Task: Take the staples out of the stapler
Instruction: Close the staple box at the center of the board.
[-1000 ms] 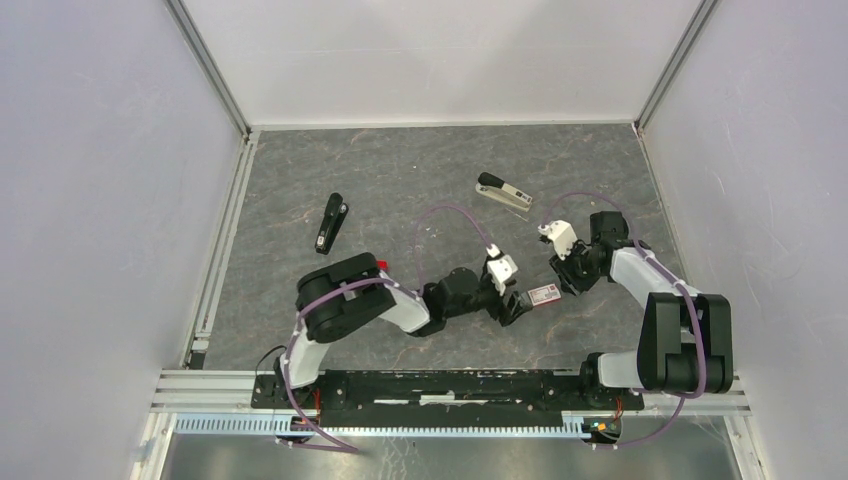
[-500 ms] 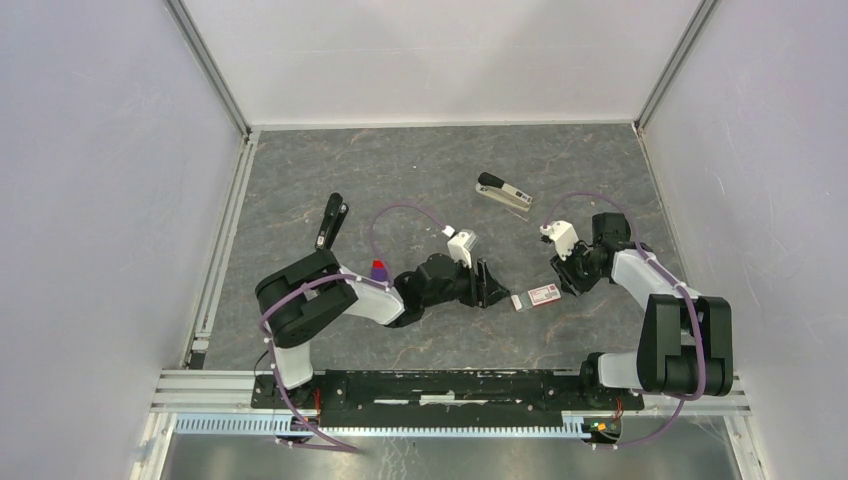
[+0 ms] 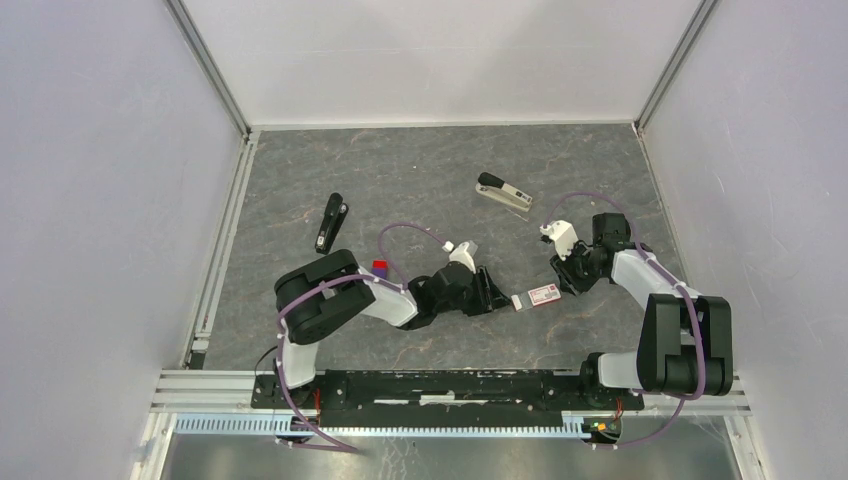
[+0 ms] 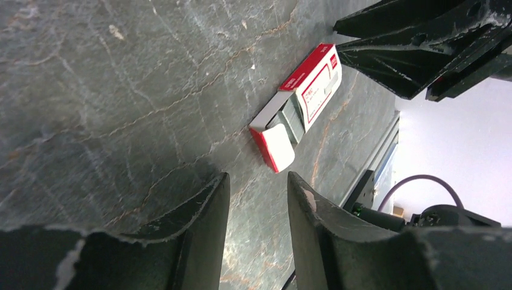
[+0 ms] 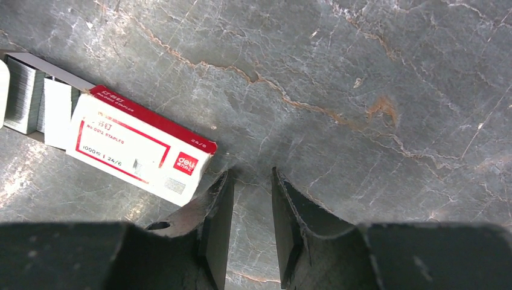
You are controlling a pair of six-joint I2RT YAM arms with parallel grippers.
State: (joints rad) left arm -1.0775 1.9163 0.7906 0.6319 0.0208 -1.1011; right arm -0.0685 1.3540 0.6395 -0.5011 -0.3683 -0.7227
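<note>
Veins of rust and white run across the matte grey, stone-look tabletop [image 3: 420, 170]. On it two staplers lie well apart. The slim black one [image 3: 328, 232] sits at the left, long axis running near to far with the far end leaning slightly right. The grey-beige one sits toward the far right, lying diagonally, its black end pointing far-left and its pale end near-right. Near the middle, between the two tools, rests a small rectangular cardboard box [image 3: 544, 294], red along its edges, with a white printed label. Its inner tray is slid out on the left side, where ridged silvery staples [image 5: 23, 96] show in a flat block. The left tool [image 4: 256, 181] is low over the tabletop and aimed at the box, its dark, scuffed fingers [image 4: 199, 211] spread with nothing between them. The right tool [image 5: 252, 175] stands just beside the box's corner with its fingers [image 5: 290, 211] only narrowly parted and empty; whether one touches the box cannot be told. A small red-and-purple block [image 3: 380, 267] stands beside the left arm.
</note>
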